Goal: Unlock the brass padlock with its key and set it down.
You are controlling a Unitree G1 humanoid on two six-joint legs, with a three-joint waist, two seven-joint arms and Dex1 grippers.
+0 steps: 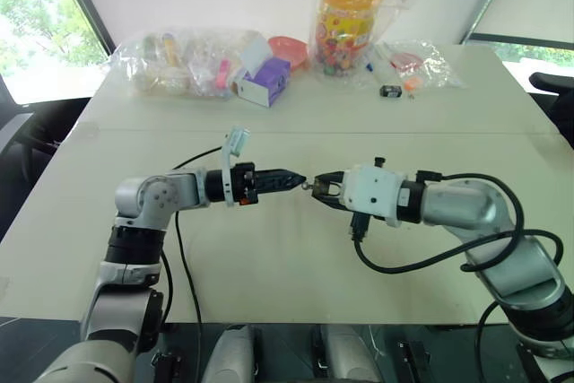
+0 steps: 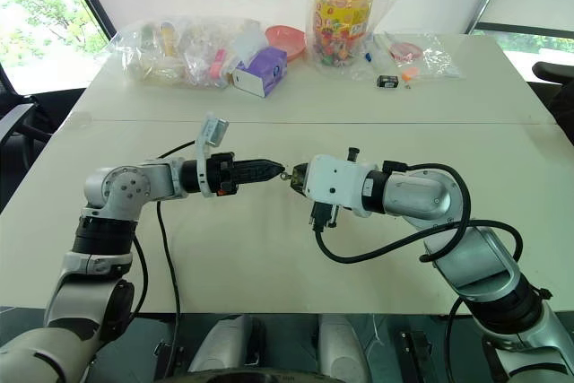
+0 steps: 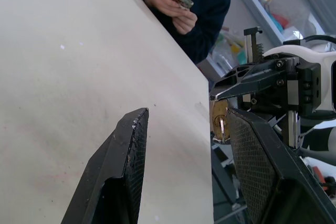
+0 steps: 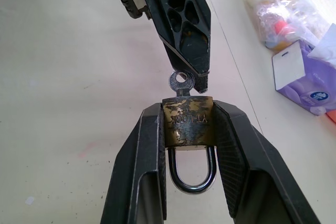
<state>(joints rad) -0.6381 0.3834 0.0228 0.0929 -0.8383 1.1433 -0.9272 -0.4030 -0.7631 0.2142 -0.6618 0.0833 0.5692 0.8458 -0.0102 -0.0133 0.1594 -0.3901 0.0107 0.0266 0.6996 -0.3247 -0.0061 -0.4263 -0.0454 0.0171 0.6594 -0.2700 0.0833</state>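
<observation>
The desk (image 1: 269,248) is bare beneath both arms, which meet above its middle; the right claw (image 4: 189,129) is clamped on the brass padlock (image 4: 188,121), shackle pointing back toward its wrist, held up off the desk; the left claw (image 4: 202,80) has its fingers apart, tips just beside the key (image 4: 181,82) seated in the lock; it should likely pinch the key's bow squarely, then twist without dragging the lock sideways.
</observation>
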